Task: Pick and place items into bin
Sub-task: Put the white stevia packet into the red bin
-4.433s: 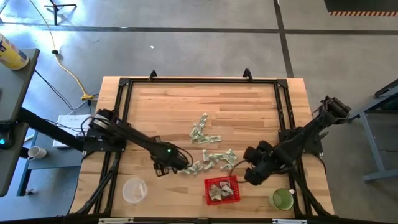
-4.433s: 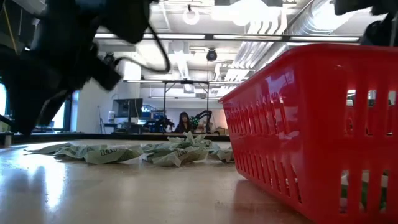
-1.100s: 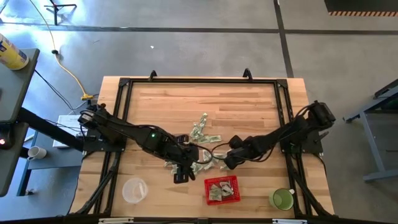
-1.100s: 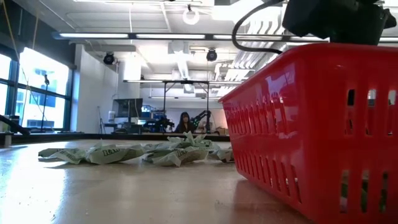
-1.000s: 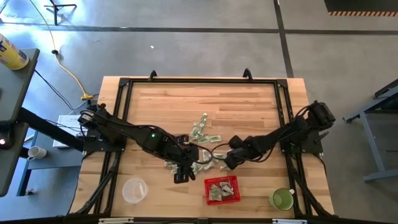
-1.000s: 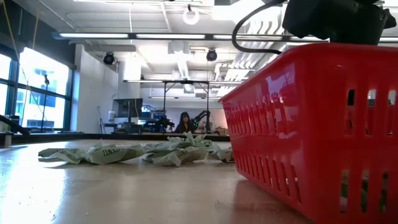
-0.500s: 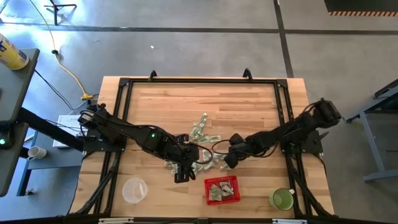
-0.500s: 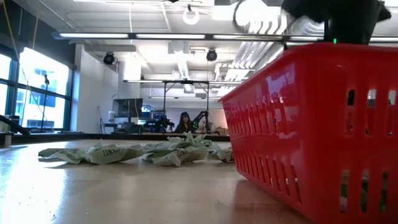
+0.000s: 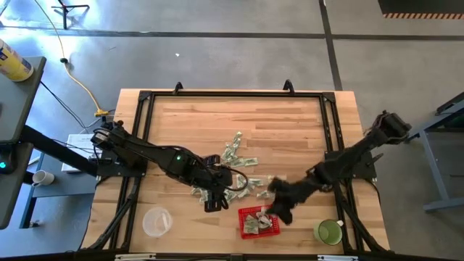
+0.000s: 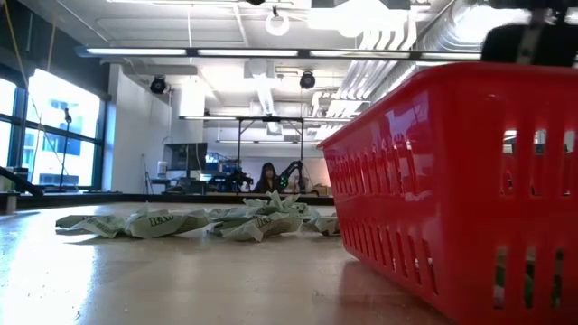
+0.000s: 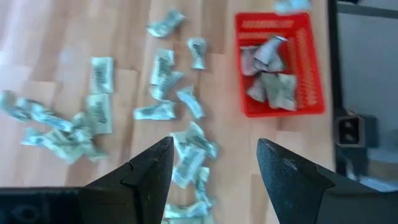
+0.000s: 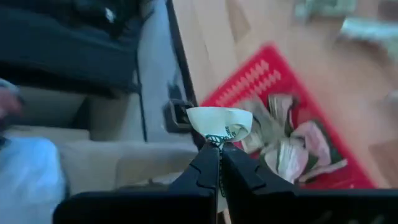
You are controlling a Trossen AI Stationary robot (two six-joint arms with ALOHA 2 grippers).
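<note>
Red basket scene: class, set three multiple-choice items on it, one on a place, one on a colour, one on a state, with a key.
1. Where is the right pincer?
A. above the small square red plastic basket
B. over the clear round plastic container
C. off the wooden table

2. What colour is the cup at the table's corner?
A. blue
B. green
C. yellow

3. How is the left pincer?
A. shut on a piece
B. open, holding nothing
C. shut, holding nothing

Key: A, the right wrist view looks down on the basket; B, the high view shows it green; B, its fingers stand apart over the pale green-and-white wrapped pieces.
</note>
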